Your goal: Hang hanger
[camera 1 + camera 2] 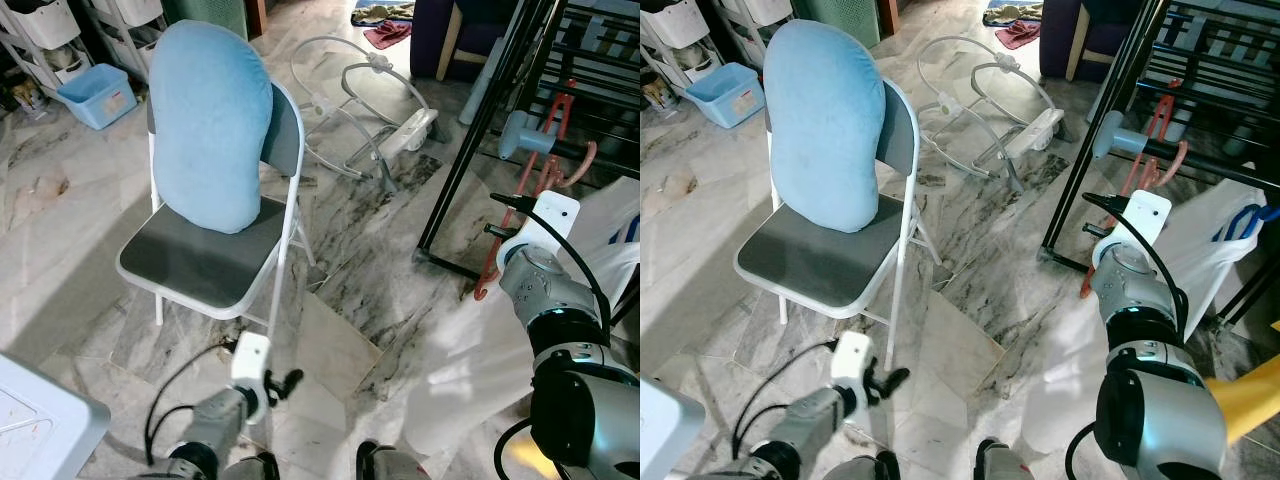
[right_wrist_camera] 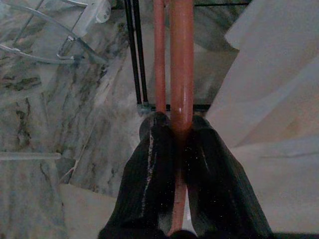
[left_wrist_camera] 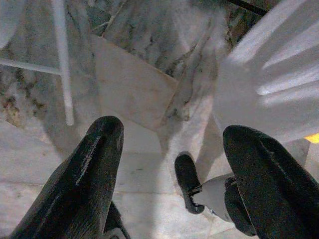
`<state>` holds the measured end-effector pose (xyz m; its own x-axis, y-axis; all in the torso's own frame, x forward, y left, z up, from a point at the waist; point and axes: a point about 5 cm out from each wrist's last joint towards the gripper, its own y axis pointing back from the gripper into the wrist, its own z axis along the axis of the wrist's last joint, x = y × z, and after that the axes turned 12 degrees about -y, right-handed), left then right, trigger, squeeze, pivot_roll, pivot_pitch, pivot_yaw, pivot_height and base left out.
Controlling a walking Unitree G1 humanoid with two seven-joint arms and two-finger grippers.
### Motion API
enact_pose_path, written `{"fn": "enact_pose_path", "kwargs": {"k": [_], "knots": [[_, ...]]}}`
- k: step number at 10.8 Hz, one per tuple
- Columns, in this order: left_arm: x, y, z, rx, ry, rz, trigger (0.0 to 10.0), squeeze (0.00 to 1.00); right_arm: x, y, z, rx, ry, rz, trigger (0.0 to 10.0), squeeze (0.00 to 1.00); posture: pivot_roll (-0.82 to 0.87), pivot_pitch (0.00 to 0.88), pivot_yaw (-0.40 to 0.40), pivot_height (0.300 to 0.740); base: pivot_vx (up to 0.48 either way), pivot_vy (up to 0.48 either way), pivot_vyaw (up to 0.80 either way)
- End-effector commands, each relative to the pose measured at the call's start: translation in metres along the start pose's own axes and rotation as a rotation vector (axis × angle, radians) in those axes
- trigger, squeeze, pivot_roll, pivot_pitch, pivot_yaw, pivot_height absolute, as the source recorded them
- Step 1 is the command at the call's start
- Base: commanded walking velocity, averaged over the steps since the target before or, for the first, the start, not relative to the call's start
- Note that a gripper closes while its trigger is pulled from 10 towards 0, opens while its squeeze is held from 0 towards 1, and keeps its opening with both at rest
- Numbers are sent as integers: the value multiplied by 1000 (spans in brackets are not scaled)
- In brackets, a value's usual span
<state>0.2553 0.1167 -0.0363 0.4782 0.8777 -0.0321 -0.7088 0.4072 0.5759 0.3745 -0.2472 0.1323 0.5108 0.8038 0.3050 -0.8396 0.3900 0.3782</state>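
Beside the black rack [image 1: 480, 150], right pincer [image 2: 180, 149] pinches the red hanger [image 2: 181, 64]; left pincer [image 3: 169, 159] spread over floor

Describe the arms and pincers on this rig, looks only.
Both arms are silver-grey metal with rounded joint housings and black elbow sections. Each wrist carries a white boxy camera mount, with black cables looping along the forearm. The left pincer and right pincer each have two long, matte black, tapered fingers. No markings are legible.

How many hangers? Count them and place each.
1 clearly: the orange hanger clamped in the right gripper beside the black rack. Others may be hidden on it.
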Motion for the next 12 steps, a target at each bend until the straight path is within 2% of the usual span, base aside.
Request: {"fn": "enact_pose_path", "kwargs": {"k": [1,2,4,5,6,8,11,12], "knots": [[-6,2,-11,39,-3,-7,10000,0,-13,0,-24,87,11,-34,10000,1000,-123,194,46,740,0,0,0],[-9,2,-14,45,-4,-12,10000,0,-14,0,-24,80,15,-22,10000,1000,-122,195,48,740,0,0,0],[-10,3,-15,47,-8,-12,10000,0,-18,1,-20,25,88,-26,10000,1000,-120,195,51,740,0,0,0],[-10,3,-16,48,-9,-7,10000,0,-25,3,-19,-44,189,1,10000,1000,-119,197,52,740,0,0,0],[-10,3,-16,49,-9,-5,10000,0,-38,7,-21,-90,224,-3,10000,1000,-125,199,53,740,0,0,0],[-11,3,-16,49,-11,-7,10000,0,-46,14,-20,-170,275,0,10000,1000,-134,199,57,740,0,0,0],[-13,2,-15,51,-25,-18,10000,0,-55,35,-15,-357,369,51,10000,1000,-149,201,68,740,0,0,0],[-13,1,-15,52,-30,-19,10000,0,-57,40,-16,-383,355,70,10000,1000,-153,200,68,740,0,0,0]]}}
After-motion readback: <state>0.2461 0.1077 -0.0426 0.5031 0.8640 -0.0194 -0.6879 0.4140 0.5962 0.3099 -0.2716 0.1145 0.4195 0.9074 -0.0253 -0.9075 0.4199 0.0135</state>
